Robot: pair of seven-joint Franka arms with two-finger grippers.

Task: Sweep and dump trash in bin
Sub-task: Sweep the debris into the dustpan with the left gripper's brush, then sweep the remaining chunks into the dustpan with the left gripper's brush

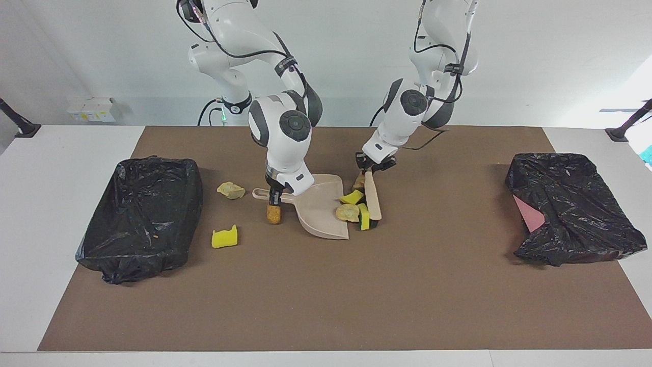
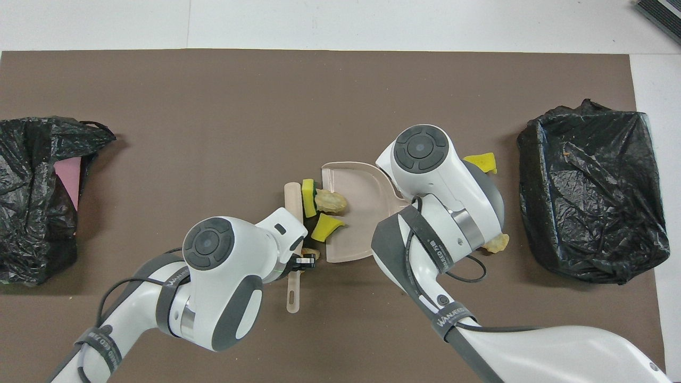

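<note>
Facing view, left gripper (image 1: 375, 168) clamped on brush (image 1: 373, 200), bristles against trash (image 1: 349, 212) at dustpan (image 1: 318, 209), right gripper (image 1: 275, 197) gripping its handle.

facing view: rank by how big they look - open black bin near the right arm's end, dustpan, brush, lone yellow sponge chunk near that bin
1. open black bin
2. dustpan
3. brush, slimmer than the dustpan
4. lone yellow sponge chunk
All sit at a similar depth, so the order looks safe.

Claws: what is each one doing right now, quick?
Left claw: shut on the brush handle.
Right claw: shut on the dustpan handle.
</note>
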